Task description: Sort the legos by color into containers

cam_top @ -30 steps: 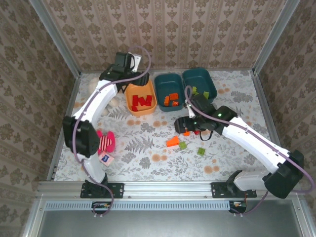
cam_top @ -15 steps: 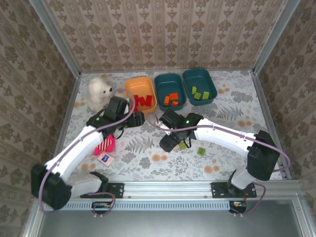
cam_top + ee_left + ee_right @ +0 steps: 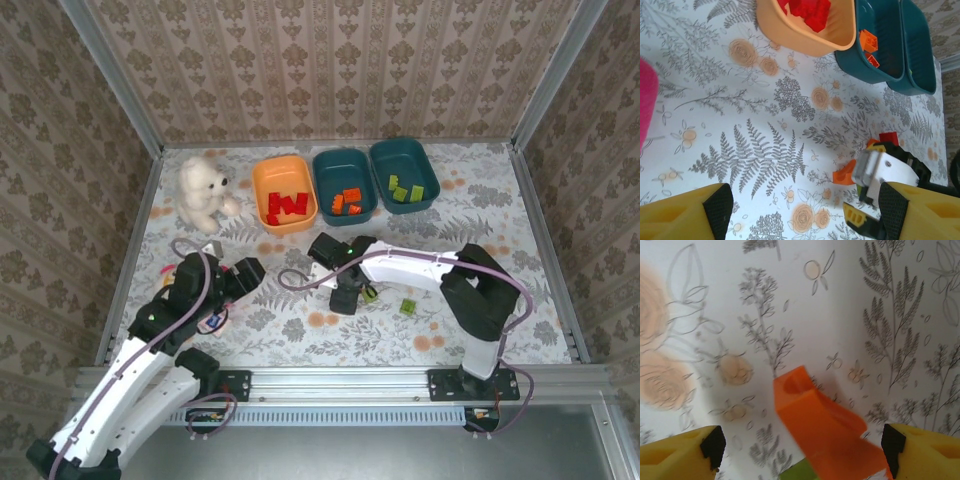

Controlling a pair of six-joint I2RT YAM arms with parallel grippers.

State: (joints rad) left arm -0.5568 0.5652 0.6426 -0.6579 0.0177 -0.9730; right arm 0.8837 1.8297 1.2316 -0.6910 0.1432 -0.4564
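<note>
My right gripper [image 3: 345, 293] [image 3: 802, 445] hangs open low over the table, one finger on each side of an orange lego [image 3: 825, 425] [image 3: 845, 176]. A lime green lego [image 3: 800, 472] lies against that brick. One more green lego [image 3: 408, 306] [image 3: 370, 292] and a red lego [image 3: 888, 137] are loose nearby. The orange container [image 3: 262, 180] [image 3: 805, 42] holds red legos [image 3: 285, 205]. Orange legos [image 3: 347, 200] sit in the middle teal container [image 3: 325, 165]. Green legos [image 3: 405, 190] are in the right teal container [image 3: 425, 158]. My left gripper [image 3: 240, 275] [image 3: 805, 210] is open and empty at the near left.
A white teddy bear [image 3: 203, 190] sits at the back left beside the orange tub. A pink plush doll [image 3: 645, 100] and a small card [image 3: 212, 322] lie by my left arm. Metal rails and papered walls bound the table.
My left arm has swung back from the orange tub to the near left. My right gripper has moved left and down over the orange lego.
</note>
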